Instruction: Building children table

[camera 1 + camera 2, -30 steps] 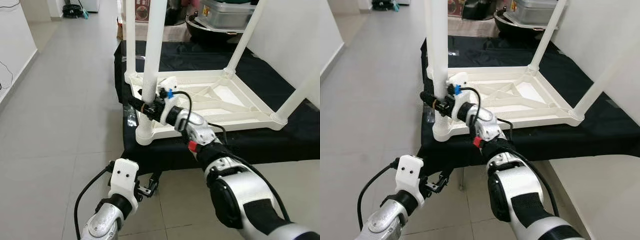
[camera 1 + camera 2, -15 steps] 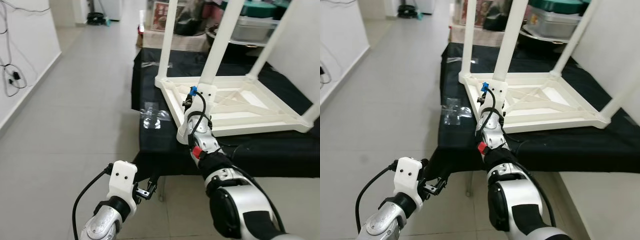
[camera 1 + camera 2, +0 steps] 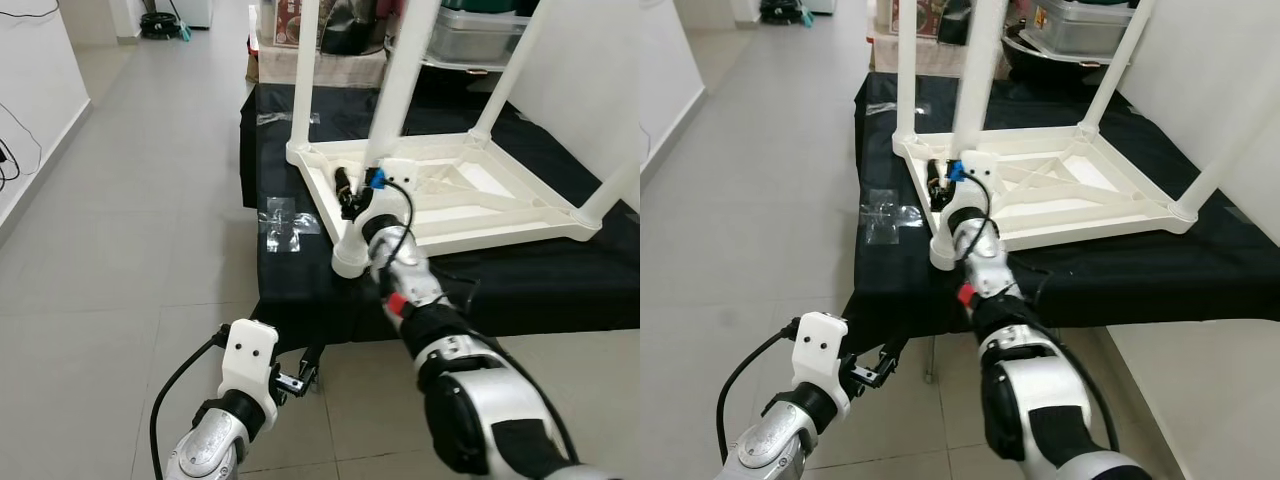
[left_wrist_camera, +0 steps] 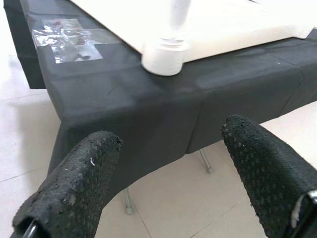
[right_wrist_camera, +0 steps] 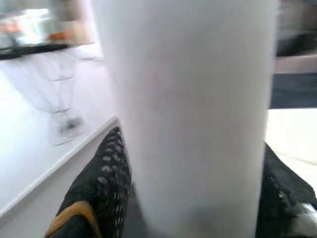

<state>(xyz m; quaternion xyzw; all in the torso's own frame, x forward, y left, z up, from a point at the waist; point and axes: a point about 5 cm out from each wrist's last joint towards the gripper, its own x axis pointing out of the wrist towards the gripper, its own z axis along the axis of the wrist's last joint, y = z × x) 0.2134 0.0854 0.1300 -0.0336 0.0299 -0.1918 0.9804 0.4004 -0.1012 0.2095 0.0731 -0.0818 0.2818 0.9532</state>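
**Right arm stretched out to the near leg of the upturned children's table**

The white children's table (image 3: pixel 470 195) lies upside down on a black-covered table (image 3: pixel 300 270), its legs pointing up. Its near corner sits at the black table's front edge, toward the left corner.

The right arm reaches straight forward from the robot, elbow low, forearm rising to the wrist at the base of the near leg (image 3: pixel 400 90). The right gripper (image 3: pixel 347 190) is at that leg just above its socket; in the right wrist view the leg (image 5: pixel 193 114) stands between the two black fingers (image 5: pixel 101 183), one on each side, open around it and not clamped on it.

The left arm is bent low over the tiled floor (image 3: pixel 130 230), in front of the black table's front edge. The left gripper (image 4: pixel 168 183) has its fingers (image 4: pixel 74 183) wide apart, holding nothing.

Clear tape (image 3: pixel 285 215) is stuck on the black cover near the left edge. No writing is readable.
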